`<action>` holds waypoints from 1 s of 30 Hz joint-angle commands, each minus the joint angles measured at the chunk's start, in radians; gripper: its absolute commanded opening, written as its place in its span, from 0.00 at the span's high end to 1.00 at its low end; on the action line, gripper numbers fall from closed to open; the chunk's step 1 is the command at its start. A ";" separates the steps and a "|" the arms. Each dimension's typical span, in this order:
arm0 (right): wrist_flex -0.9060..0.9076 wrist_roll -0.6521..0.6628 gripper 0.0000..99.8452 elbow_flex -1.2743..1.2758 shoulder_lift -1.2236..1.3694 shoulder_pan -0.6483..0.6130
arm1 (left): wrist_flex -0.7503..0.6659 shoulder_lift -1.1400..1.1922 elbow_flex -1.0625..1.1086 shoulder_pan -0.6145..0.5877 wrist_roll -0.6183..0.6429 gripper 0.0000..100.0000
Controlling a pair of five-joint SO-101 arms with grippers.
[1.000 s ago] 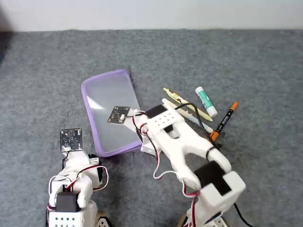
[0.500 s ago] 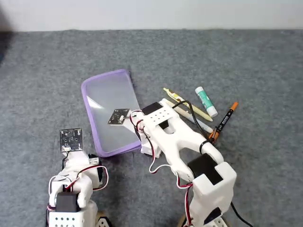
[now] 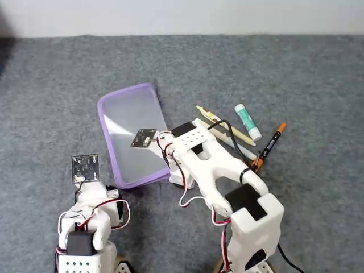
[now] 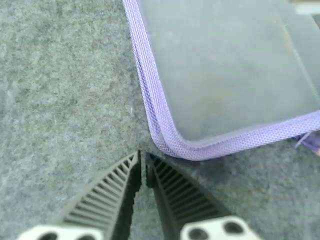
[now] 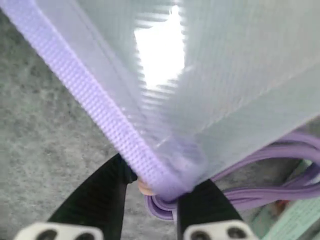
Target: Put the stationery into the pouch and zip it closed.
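Clear purple pouch (image 3: 132, 131) looks empty; glue stick (image 3: 248, 122), marker (image 3: 271, 143) and pens (image 3: 219, 122) lie beside it, unpacked. The right pincer (image 5: 152, 182) pinches its edge; the left pincer (image 4: 143, 161), pressed together, rests near its corner.

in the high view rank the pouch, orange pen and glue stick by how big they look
1. pouch, by far the largest
2. orange pen, longer but thinner than the glue stick
3. glue stick, shortest

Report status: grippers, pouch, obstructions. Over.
Right gripper clamped on edge of clear purple-trimmed pouch. Left gripper shut, empty, beside its corner. Green-white glue stick, orange marker, cream pens lie outside on grey carpet.
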 commanded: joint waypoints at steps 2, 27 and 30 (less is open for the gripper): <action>0.081 -0.078 0.99 -0.008 -0.183 0.008 | 0.006 -0.012 -0.018 -0.006 -0.009 0.98; 0.245 -0.730 0.99 -0.008 -0.645 0.088 | 0.006 -0.012 -0.018 -0.006 -0.009 0.98; 0.245 -0.776 0.99 -0.008 -0.673 0.094 | 0.006 -0.012 -0.018 -0.006 -0.009 0.98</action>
